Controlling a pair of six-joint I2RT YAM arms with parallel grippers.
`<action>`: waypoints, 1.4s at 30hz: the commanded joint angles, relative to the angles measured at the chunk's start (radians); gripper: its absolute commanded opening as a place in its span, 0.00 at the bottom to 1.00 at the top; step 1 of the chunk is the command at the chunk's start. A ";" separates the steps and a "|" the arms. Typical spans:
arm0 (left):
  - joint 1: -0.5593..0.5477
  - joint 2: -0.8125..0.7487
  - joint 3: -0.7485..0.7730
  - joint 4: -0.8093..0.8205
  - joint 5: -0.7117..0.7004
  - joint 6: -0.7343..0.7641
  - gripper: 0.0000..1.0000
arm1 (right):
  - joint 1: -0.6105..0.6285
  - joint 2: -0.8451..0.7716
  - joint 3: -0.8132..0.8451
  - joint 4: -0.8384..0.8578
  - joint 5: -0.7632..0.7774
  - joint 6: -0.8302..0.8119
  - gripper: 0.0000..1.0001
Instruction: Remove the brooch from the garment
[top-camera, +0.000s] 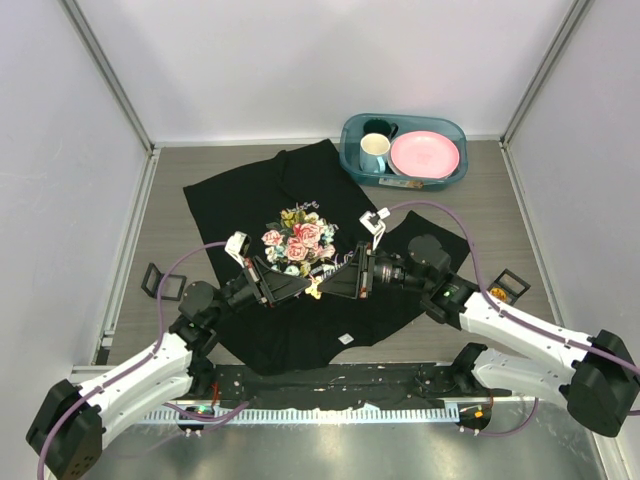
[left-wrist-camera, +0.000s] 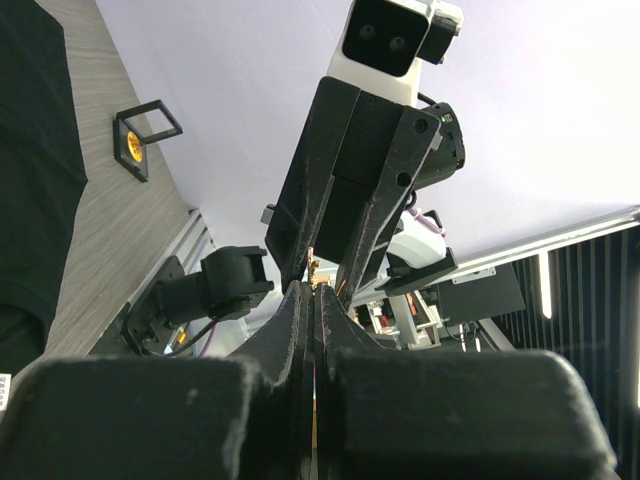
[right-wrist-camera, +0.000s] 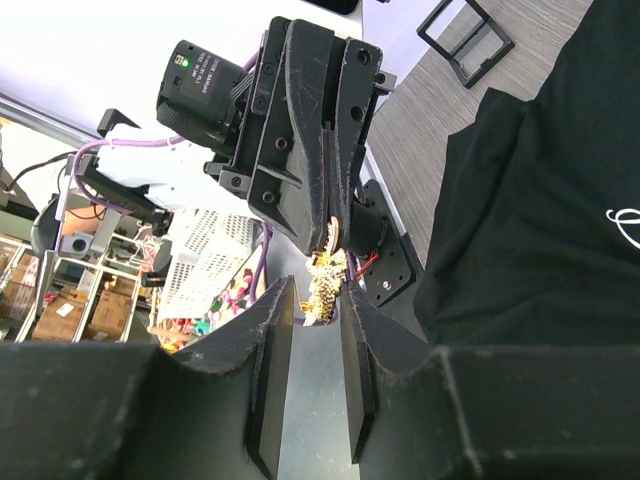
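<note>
Since my left gripper (right-wrist-camera: 330, 222) is pinched shut on the top of the brooch (right-wrist-camera: 325, 280), I want to go slow and soft now. The little gold-yellow brooch hangs from those shut tips, up in the air over the lower part of the garment (top-camera: 250, 200). That spot is about midway between the left and right edges of the tabletop (top-camera: 490, 200) and closer to its near edge. My right gripper (right-wrist-camera: 316, 295) faces it, and its two fingers (right-wrist-camera: 275, 340) stand apart, one on each side of the brooch. I cannot tell if they touch it. I also cannot tell if any black cloth is caught on the pin, since the fingers and the cloth are both dark. I think the good way is to close the right fingers gently on the low end, hold the left ones tight, and pull straight, not sideways. That way the pin should not bend or rip the garment. If the cloth lifts up too, I should stop and look.
</note>
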 joint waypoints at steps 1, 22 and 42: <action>-0.001 -0.005 0.026 0.053 0.004 0.021 0.00 | 0.004 0.003 -0.012 0.060 -0.011 0.009 0.30; -0.001 0.035 0.043 0.073 0.024 0.016 0.00 | 0.013 0.058 -0.036 0.115 -0.029 0.032 0.15; -0.001 0.012 0.064 -0.047 0.055 0.090 0.00 | 0.019 0.070 -0.009 0.010 -0.027 -0.016 0.26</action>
